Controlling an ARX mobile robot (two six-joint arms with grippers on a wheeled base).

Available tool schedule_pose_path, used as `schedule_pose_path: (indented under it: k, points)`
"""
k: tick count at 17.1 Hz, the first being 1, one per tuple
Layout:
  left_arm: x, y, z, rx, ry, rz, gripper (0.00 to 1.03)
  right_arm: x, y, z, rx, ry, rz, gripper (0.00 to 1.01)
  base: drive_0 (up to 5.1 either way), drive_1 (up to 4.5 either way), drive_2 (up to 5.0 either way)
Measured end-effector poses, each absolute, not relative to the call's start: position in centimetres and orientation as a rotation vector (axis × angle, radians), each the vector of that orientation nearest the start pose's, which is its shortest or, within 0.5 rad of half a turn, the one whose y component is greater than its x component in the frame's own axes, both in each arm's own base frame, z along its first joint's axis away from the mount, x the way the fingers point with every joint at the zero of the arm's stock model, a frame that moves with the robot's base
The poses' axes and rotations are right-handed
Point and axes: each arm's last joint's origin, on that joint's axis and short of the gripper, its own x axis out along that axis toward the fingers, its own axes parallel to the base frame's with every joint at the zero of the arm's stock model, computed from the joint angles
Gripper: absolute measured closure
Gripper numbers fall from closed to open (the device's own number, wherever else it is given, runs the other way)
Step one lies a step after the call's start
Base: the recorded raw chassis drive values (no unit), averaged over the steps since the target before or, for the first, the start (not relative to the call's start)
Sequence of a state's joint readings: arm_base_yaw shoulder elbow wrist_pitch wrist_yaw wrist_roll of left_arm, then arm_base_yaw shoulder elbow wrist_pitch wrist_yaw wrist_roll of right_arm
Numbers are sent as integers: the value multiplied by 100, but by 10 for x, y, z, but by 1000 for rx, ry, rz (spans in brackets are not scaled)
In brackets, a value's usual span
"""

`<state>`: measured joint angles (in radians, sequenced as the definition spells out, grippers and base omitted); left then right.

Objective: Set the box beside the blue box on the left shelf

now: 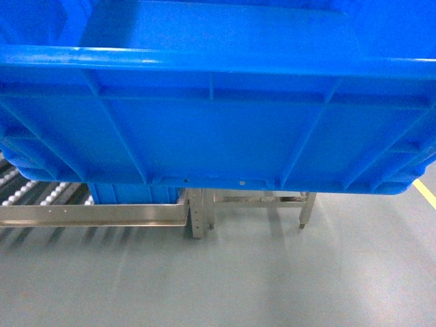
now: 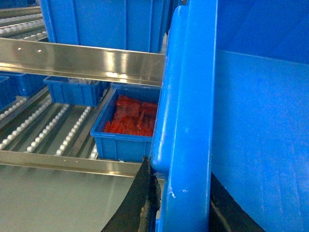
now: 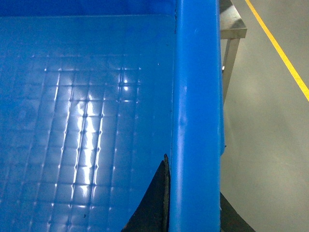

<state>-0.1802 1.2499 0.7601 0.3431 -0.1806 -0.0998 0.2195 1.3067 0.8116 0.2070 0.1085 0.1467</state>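
The box [image 1: 218,129], a big bright blue ribbed crate, hangs in the air and fills most of the head view. My left gripper [image 2: 186,198] is shut on its thick rim [image 2: 190,96], one black finger [image 2: 147,193] outside and one inside. My right gripper [image 3: 195,203] is shut on the opposite rim [image 3: 198,72], above the crate's gridded floor. Ahead and to the left stands the left shelf [image 1: 95,214], a steel deck with white rollers [image 1: 41,194]. The blue box [image 1: 133,193] sits on it behind the front lip [image 2: 82,60], also seen from the left wrist [image 2: 101,21].
A lower roller deck [image 2: 43,128] carries a small blue bin of red parts [image 2: 128,121] and another small bin [image 2: 72,89]. A second steel frame [image 1: 259,197] stands right of the shelf. A yellow line [image 3: 280,48] crosses the grey floor on the right.
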Motion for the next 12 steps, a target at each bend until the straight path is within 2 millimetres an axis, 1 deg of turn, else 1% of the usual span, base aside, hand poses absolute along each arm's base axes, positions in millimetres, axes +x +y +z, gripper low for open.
schedule_pose_path:
  k: [12]
  points:
    - [273, -44, 278, -74, 143, 7, 89, 281, 60, 267, 99, 292, 89, 93, -502, 239, 239]
